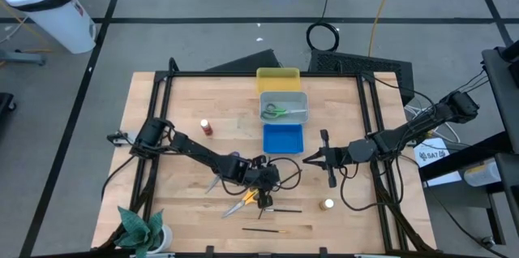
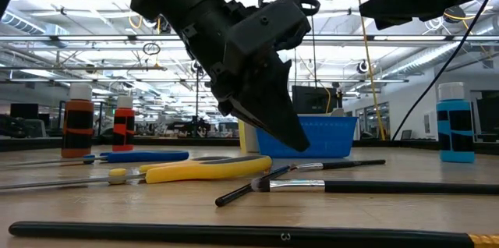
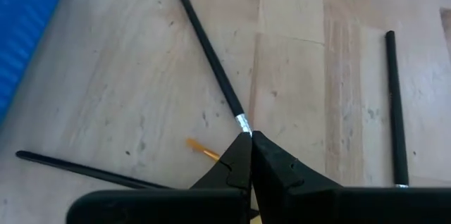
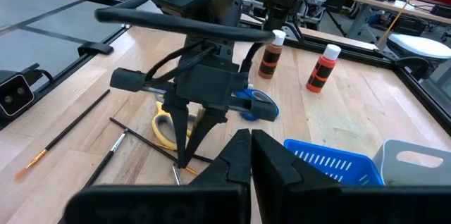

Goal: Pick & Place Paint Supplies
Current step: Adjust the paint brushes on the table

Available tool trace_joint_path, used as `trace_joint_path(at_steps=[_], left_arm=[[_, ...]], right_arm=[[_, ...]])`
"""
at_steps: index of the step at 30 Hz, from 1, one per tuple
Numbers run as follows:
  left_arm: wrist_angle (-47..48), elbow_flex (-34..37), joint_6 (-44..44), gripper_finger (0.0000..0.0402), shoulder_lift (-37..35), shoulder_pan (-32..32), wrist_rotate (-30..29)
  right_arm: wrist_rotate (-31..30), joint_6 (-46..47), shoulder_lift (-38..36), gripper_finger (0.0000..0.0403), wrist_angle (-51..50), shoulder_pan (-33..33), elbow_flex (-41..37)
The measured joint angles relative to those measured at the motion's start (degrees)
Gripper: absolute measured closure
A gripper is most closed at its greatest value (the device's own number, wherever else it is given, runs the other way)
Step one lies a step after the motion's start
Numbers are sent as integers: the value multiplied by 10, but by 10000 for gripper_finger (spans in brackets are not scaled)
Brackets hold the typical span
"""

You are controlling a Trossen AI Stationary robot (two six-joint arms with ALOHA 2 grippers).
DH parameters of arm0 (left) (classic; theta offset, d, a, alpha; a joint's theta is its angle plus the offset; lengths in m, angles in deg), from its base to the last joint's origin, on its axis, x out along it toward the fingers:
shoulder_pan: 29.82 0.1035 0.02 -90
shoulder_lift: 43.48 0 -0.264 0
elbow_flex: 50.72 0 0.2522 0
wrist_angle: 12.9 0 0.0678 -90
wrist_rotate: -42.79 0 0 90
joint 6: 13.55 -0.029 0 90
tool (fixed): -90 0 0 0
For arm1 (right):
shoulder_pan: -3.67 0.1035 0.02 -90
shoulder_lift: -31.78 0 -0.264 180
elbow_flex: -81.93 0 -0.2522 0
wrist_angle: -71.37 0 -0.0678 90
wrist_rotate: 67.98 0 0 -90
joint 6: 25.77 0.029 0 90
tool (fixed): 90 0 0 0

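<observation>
scissors in middle tray | brushes near front edge | plant front-left corner

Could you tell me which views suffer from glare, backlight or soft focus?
Low view: bright ceiling lights behind leave the left hand a dark silhouette, and the nearest brush is soft. Left wrist view: even light, the brush crisp, the hand's own fingers slightly blurred. Right wrist view: the table shows a mild sheen. High view: flat light, faint shadows.
</observation>
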Motion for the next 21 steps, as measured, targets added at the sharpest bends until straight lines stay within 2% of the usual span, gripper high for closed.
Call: trace_joint_path(at_steps=[14, 21], left_arm=[[-14, 0, 7, 394, 15, -10, -11], [-23, 0, 28, 394, 32, -5, 12]], right_arm=[[0, 0, 0, 403, 0, 0, 0], [0, 4, 0, 403, -12, 0, 0]])
